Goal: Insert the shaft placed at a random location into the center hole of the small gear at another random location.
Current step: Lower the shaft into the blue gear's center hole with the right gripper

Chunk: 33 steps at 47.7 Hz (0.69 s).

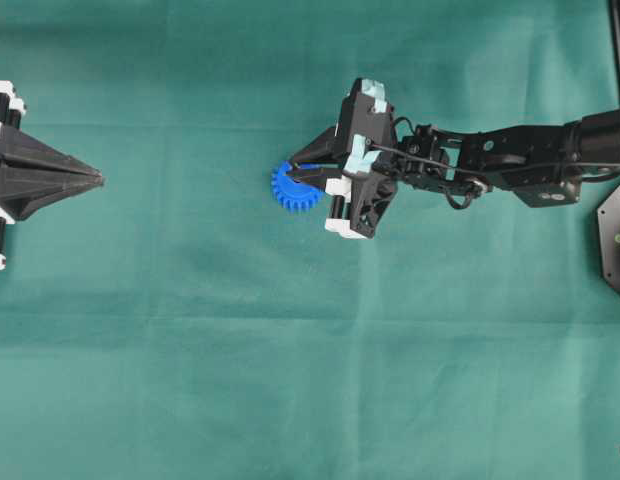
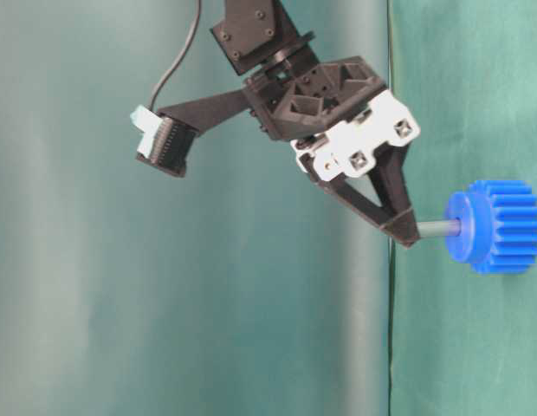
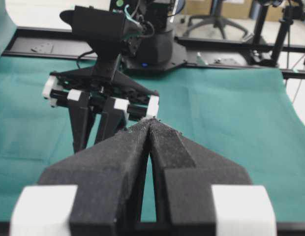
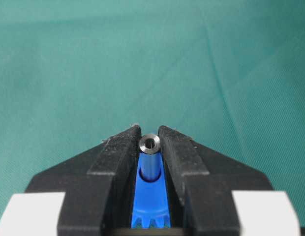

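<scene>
- No text, label, brand, number or sign can be read in any of the four views.
</scene>
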### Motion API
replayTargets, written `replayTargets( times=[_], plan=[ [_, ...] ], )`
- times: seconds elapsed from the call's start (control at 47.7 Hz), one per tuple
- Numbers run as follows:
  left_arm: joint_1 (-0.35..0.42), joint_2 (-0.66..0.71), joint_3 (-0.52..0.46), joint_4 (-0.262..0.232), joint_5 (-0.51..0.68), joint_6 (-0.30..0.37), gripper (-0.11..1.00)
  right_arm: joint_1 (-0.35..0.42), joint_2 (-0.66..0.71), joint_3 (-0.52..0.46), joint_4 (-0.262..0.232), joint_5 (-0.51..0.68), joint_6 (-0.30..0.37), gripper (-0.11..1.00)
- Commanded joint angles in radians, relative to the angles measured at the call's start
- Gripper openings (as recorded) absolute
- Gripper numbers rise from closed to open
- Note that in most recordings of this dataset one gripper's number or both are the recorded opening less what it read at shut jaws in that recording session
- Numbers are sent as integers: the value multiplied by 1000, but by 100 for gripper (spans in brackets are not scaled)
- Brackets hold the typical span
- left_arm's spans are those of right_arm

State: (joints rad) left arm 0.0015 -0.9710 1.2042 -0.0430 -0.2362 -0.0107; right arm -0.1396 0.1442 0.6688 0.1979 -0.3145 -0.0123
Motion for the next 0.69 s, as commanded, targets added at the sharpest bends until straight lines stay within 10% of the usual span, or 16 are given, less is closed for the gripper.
replayTargets(
  times=[0.0,0.671],
  plan=[
    [2,3,-9,0,-5,-2,0,0,-2,-9,2,-14,2,16],
    [2,3,-8,-2,-5,-2,0,2,51,-8,3,-31,11,16]
  ],
)
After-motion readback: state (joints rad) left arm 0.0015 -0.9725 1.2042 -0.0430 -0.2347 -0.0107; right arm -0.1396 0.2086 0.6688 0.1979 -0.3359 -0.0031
